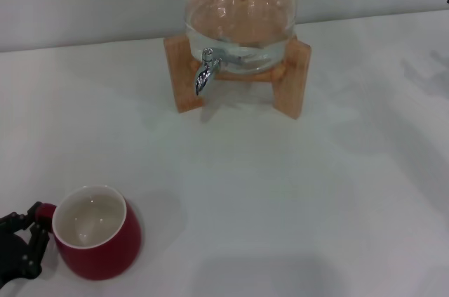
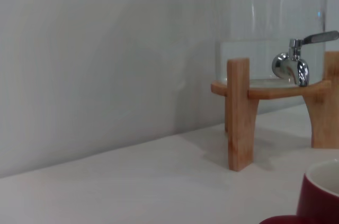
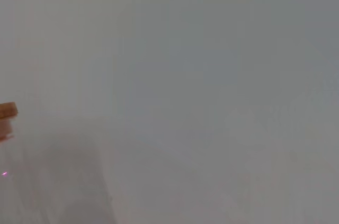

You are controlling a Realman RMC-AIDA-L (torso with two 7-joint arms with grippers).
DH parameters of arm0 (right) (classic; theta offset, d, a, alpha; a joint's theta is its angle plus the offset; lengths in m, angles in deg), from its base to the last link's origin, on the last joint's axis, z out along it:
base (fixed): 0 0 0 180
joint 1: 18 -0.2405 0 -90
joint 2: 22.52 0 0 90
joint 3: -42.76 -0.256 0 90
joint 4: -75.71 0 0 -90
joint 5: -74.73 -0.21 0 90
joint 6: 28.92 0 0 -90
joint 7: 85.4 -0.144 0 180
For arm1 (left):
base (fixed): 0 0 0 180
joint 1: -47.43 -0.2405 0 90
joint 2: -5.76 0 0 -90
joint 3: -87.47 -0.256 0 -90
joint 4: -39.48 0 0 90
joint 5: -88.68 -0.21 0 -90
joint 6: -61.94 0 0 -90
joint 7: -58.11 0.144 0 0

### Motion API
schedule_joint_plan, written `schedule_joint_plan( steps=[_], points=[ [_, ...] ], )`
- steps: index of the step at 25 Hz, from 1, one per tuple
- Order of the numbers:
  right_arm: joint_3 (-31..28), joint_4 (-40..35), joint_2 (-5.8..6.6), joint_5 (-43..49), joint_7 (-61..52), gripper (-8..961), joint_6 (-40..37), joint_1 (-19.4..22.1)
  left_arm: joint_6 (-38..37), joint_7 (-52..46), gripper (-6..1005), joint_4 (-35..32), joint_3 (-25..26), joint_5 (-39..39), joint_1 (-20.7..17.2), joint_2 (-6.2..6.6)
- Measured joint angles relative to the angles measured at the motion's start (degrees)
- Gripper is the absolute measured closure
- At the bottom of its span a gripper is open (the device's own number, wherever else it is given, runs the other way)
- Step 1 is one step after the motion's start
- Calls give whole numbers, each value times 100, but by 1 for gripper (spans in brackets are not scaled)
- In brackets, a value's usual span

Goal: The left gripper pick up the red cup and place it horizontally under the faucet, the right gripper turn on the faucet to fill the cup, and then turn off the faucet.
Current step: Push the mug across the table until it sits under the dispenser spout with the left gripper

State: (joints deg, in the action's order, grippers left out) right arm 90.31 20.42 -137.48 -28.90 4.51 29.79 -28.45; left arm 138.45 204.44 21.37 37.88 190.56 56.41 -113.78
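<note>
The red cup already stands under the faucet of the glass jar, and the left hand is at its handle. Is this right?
Not quite. In the head view the red cup sits at the near left of the table, far from the faucet, with nothing under the spout. The left hand is indeed at its handle.

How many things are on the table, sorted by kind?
Red cup: 1
Glass jar with a faucet: 1
Wooden stand: 1
Robot pincer, the left gripper at the cup's handle: 1
Total: 4
</note>
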Motion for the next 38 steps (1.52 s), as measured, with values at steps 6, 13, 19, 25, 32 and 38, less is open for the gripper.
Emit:
schedule_joint_plan(
  steps=[6, 13, 19, 25, 32, 38],
  points=[
    [0, 67, 2, -95, 58, 171, 12, -12, 27, -64, 880, 0, 28, 29, 70, 9],
    [0, 102, 9, -111, 61, 171, 32, -14, -14, -420, 879, 0, 37, 37, 279, 28],
    [0, 114, 9, -114, 61, 171, 36, -8, -34, -424, 878, -16, 37, 41, 431, 27],
    [0, 117, 9, -114, 67, 170, 48, -9, -126, -490, 876, -18, 50, 43, 643, 27],
    [0, 156, 8, -120, 73, 171, 100, -9, -339, -557, 875, -18, 56, 43, 922, 34],
    [0, 231, -1, -127, 128, 171, 108, -9, -510, -603, 873, -18, 55, 43, 1119, 43]
  ],
)
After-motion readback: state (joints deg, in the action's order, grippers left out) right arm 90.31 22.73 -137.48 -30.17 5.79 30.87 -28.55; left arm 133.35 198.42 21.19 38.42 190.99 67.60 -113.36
